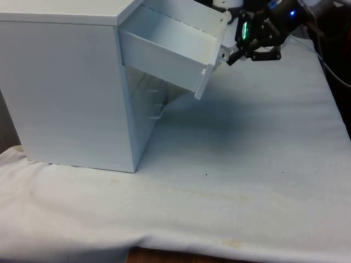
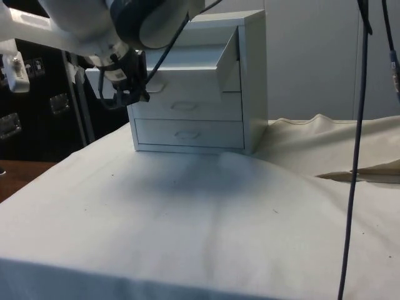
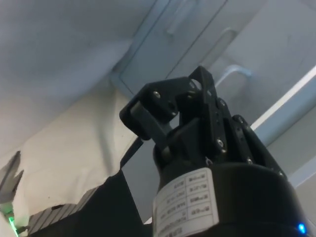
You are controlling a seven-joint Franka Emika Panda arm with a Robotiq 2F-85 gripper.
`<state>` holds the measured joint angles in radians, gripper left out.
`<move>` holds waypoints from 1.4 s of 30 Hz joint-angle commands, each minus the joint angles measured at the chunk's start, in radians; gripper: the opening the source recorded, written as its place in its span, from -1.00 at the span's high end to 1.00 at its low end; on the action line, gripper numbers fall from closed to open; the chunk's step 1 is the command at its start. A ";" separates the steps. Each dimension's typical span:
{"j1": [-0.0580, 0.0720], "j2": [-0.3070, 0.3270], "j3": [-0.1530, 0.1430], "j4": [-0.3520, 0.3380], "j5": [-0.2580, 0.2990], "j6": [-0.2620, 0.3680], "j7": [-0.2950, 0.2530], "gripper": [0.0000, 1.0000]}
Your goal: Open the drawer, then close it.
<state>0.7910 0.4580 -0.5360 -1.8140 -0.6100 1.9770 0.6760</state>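
Top drawer (image 1: 164,46) of the white chest of drawers (image 1: 71,87) is pulled well out, sagging a bit. Gripper (image 1: 233,55) sits right at the drawer front's handle (image 1: 224,53); its fingers are together. Chest stands on the cloth-covered bench (image 1: 247,164).

Top drawer (image 1: 164,46) stood pulled out from chest of drawers (image 1: 66,87), jutting over the cloth and blocking space ahead of chest. Gripper (image 1: 233,55) sat right at drawer front. Tablecloth (image 1: 247,164) beyond lay open, w/ room to pass.
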 commanded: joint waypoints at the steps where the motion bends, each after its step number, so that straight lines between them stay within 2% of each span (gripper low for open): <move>1: 0.000 -0.008 -0.008 -0.005 -0.018 -0.005 -0.009 1.00; 6: 0.001 -0.014 -0.011 0.001 -0.041 -0.021 -0.018 1.00; 7: 0.000 -0.007 -0.004 0.006 -0.027 -0.017 -0.011 1.00; 8: 0.002 -0.015 -0.010 0.002 -0.044 -0.023 -0.019 1.00; 21: 0.003 -0.037 -0.010 0.013 -0.101 -0.072 -0.042 1.00; 23: 0.002 -0.033 -0.006 0.014 -0.092 -0.072 -0.034 1.00; 24: 0.003 -0.041 -0.010 0.016 -0.113 -0.083 -0.047 1.00; 30: 0.002 -0.048 -0.011 0.020 -0.136 -0.102 -0.058 1.00; 31: 0.002 -0.043 -0.006 0.020 -0.124 -0.100 -0.048 1.00; 34: 0.000 -0.053 -0.014 0.017 -0.156 -0.109 -0.062 1.00; 40: -0.002 -0.055 -0.028 0.011 -0.174 -0.105 -0.068 1.00; 41: -0.001 -0.049 -0.024 0.016 -0.162 -0.111 -0.061 1.00; 42: -0.003 -0.055 -0.030 0.010 -0.177 -0.105 -0.069 1.00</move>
<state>0.7900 0.4090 -0.5630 -1.7990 -0.7740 1.8660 0.6140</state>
